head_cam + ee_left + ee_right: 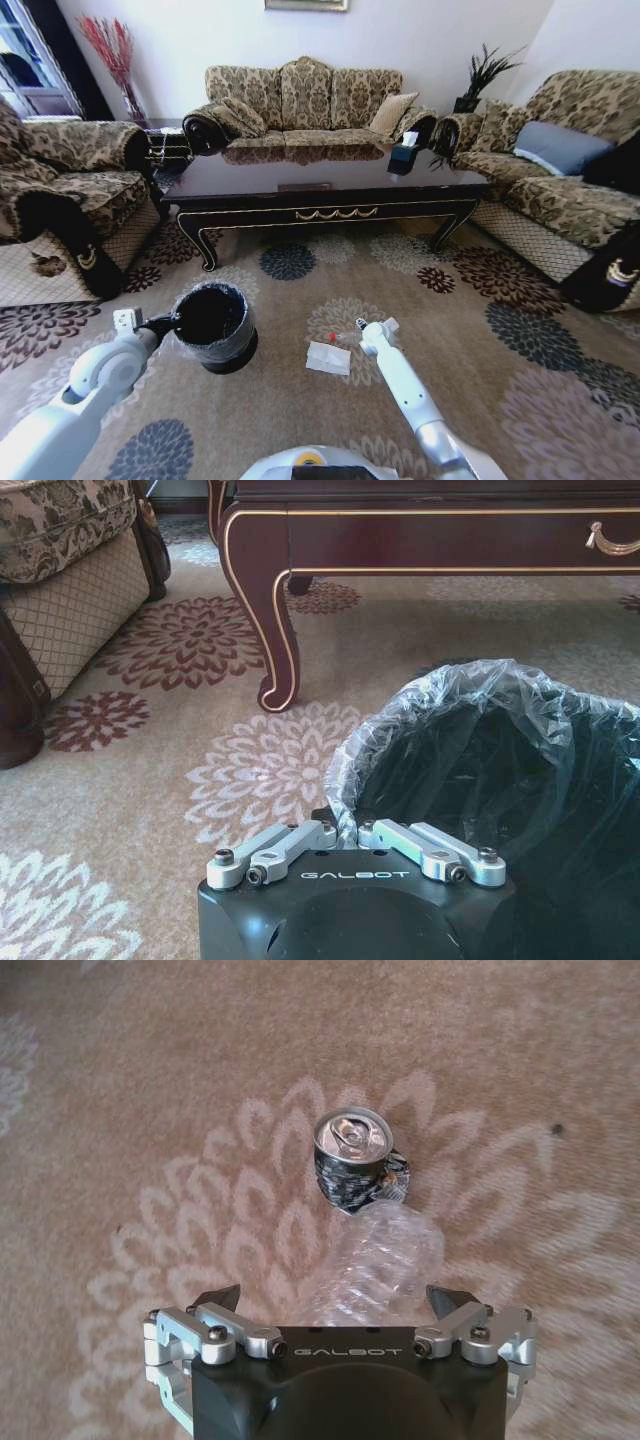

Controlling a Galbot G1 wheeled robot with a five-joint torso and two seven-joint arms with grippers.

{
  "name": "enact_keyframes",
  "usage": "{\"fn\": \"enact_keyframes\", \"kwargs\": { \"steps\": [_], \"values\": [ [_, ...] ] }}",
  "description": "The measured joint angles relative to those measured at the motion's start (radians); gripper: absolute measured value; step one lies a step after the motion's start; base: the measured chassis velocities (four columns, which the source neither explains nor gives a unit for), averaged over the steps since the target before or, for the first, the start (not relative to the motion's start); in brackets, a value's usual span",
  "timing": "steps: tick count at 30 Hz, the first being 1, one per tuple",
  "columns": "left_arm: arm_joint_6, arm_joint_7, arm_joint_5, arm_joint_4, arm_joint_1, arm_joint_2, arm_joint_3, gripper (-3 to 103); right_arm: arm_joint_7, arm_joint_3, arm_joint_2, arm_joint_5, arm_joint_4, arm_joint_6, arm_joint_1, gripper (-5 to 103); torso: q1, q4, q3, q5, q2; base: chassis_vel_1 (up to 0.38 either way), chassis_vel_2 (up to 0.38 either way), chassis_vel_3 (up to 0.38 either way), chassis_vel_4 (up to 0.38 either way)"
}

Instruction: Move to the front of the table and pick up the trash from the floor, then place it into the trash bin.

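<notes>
The trash bin (213, 326), black with a thin bag over its rim, stands on the floor (480, 330) before the table (300, 172). My left gripper (168, 322) is shut on the bin's near rim; the left wrist view shows its fingers (300, 838) pinched together at the bag edge of the trash bin (500, 760). My right gripper (333, 1300) hangs open over the trash: a clear plastic bottle (385, 1255) lies between its fingertips (222, 1296), with a crushed can (352, 1158) just beyond. A flat white paper (328, 358) lies beside my right gripper (366, 334).
A sofa (300, 100) stands behind the table and armchairs (60, 200) flank it on both sides. A tissue box (403, 155) sits on the tabletop. A table leg (275, 620) curves down close to the bin. A small dark bit (557, 1129) lies on the carpet.
</notes>
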Motion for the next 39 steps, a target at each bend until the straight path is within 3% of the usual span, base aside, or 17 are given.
{"fn": "enact_keyframes", "kwargs": {
  "steps": [4, 13, 16, 22, 25, 27, 29, 32, 39],
  "values": [
    [-0.002, 0.000, 0.001, 0.000, 0.003, -0.002, -0.003, 4, -0.056, 0.006, 0.008, -0.015, -0.076, 0.002, 0.033, 100, 0.000, 0.0000, 0.000, 0.0000, 0.000, 0.000, 0.000, 0.000, 0.000],
    [-0.004, 0.000, 0.000, 0.008, -0.012, 0.000, 0.006, 4, -0.086, -0.006, 0.013, -0.060, -0.107, -0.012, 0.031, 103, 0.000, -0.0003, 0.000, 0.0000, 0.000, 0.000, 0.000, 0.000, 0.000],
    [-0.005, 0.001, -0.001, 0.012, -0.015, 0.000, 0.010, 4, -0.092, -0.006, 0.017, -0.067, -0.116, -0.012, 0.034, 100, 0.000, -0.0001, 0.000, 0.0000, 0.000, 0.000, 0.000, 0.000, 0.000],
    [-0.006, 0.002, -0.005, 0.015, -0.023, 0.002, 0.013, 4, -0.110, -0.015, 0.017, -0.103, -0.132, -0.023, 0.033, 74, 0.000, 0.0000, 0.000, 0.0000, 0.000, 0.000, 0.000, 0.000, 0.000],
    [-0.006, 0.002, -0.005, 0.016, -0.023, 0.001, 0.015, 4, -0.116, -0.018, 0.016, -0.117, -0.136, -0.026, 0.027, 68, 0.000, -0.0001, 0.000, 0.0000, 0.000, 0.000, 0.000, 0.000, 0.000],
    [-0.006, 0.002, -0.006, 0.018, -0.025, 0.000, 0.018, 4, -0.123, -0.022, 0.014, -0.132, -0.134, -0.028, 0.017, 52, 0.000, 0.0001, 0.000, -0.0002, 0.000, 0.000, 0.000, 0.000, 0.000],
    [-0.006, 0.002, -0.006, 0.019, -0.026, 0.000, 0.019, 4, -0.125, -0.023, 0.012, -0.137, -0.130, -0.029, 0.012, 52, 0.000, 0.0002, 0.000, -0.0002, 0.000, 0.000, 0.000, 0.000, 0.000],
    [-0.007, 0.002, -0.005, 0.023, -0.030, -0.002, 0.025, 4, -0.131, -0.028, 0.003, -0.142, -0.106, -0.031, -0.007, 39, 0.000, 0.0001, 0.000, -0.0002, 0.000, 0.000, 0.000, 0.000, 0.000],
    [-0.007, 0.004, -0.001, 0.023, -0.033, -0.012, 0.040, 4, -0.138, -0.040, -0.025, -0.127, -0.013, -0.018, -0.051, 26, 0.000, -0.0007, 0.000, 0.0004, 0.000, 0.000, 0.000, 0.000, 0.000]
  ]
}}
